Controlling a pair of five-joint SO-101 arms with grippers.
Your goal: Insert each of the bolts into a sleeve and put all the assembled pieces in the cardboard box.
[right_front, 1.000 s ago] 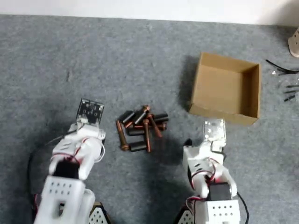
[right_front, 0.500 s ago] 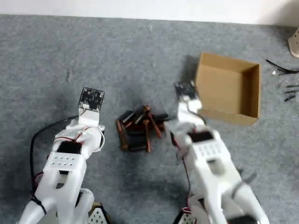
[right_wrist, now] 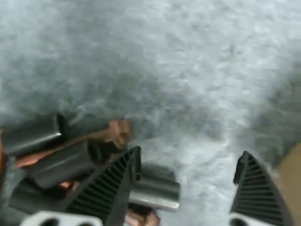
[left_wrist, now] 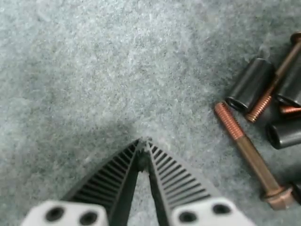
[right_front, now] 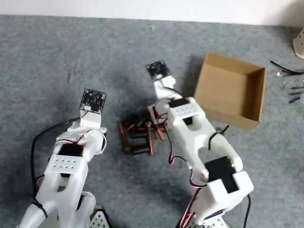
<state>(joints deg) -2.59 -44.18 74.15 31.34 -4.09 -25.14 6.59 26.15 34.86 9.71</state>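
Observation:
A pile of copper bolts and black sleeves (right_front: 141, 132) lies on the grey carpet mid-table. The cardboard box (right_front: 251, 80) stands open to its right. My right arm (right_front: 190, 123) stretches over the pile's right side. Its gripper (right_wrist: 190, 155) is open and low over the carpet, one finger (right_wrist: 120, 176) beside a black sleeve (right_wrist: 157, 190), with a bolt head (right_wrist: 118, 132) just beyond. My left arm (right_front: 71, 156) stands left of the pile. Its gripper (left_wrist: 143, 143) is shut on nothing, tips near the carpet, with a loose bolt (left_wrist: 249, 157) and a sleeve (left_wrist: 249, 84) off to one side.
Small black parts and wires (right_front: 290, 85) lie at the far right edge beyond the box, and a pale object (right_front: 299, 42) sits at the back right corner. Bare carpet (right_front: 71, 52) extends behind and left of the pile.
My right arm has swung from the front right, forward and leftward, until it is over the pile. My left arm shifted slightly a second ago and has since kept still.

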